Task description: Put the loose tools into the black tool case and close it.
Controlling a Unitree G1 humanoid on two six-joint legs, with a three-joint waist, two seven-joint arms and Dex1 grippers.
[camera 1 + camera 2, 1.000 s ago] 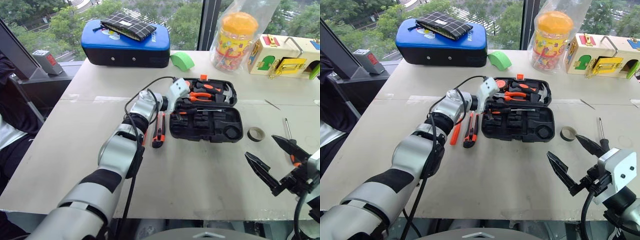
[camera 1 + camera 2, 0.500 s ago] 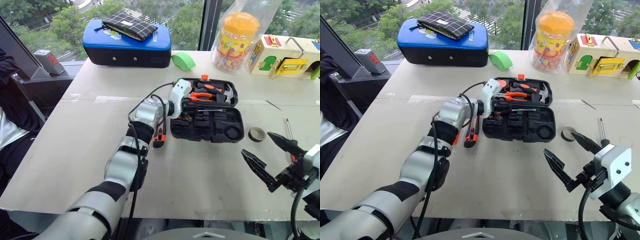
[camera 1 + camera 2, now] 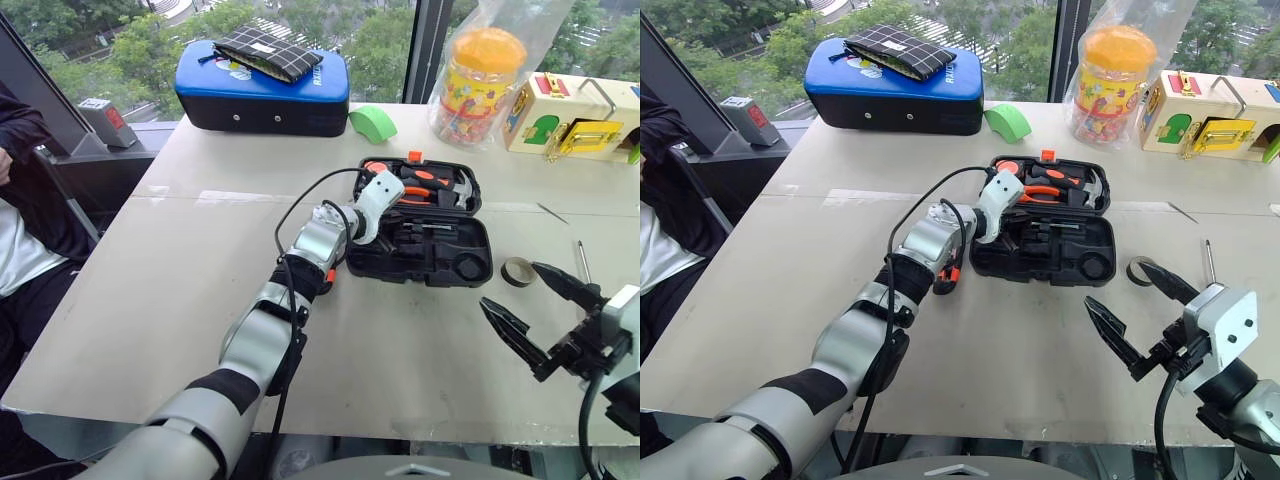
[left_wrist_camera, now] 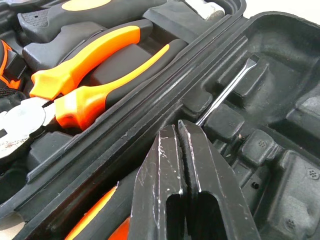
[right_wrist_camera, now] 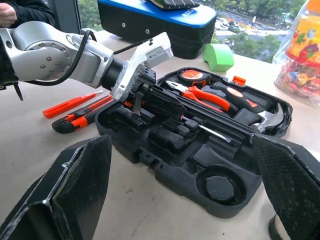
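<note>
While the black tool case (image 3: pixel 420 225) lies open at the frame's centre in the left eye view, long axis left to right, the left gripper (image 3: pixel 375 215) reaches into its left end. One tape roll (image 3: pixel 516 271) sits right of the case, and one screwdriver (image 3: pixel 581 261) lies right of that, its shaft pointing up-frame. The right gripper (image 3: pixel 540 315) hangs at lower right, fingers spread wide, holding nothing.

In the right eye view, a utility knife (image 3: pixel 949 277) peeks out beside the left forearm, left of the case.

The left wrist view shows the black fingers (image 4: pixel 165 190) pressed together, empty, over a black-and-orange screwdriver handle (image 4: pixel 100 220); its shaft (image 4: pixel 227 90) runs diagonally toward upper right, lying in a slot. One pair of orange-handled pliers (image 4: pixel 95 75) fills the upper left.

The right wrist view alone shows two tools on the table at left: a thin orange screwdriver (image 5: pixel 70 104) and the knife, both pointing up-right toward the case. A hammer (image 5: pixel 265 120) sits in the lid half.
</note>
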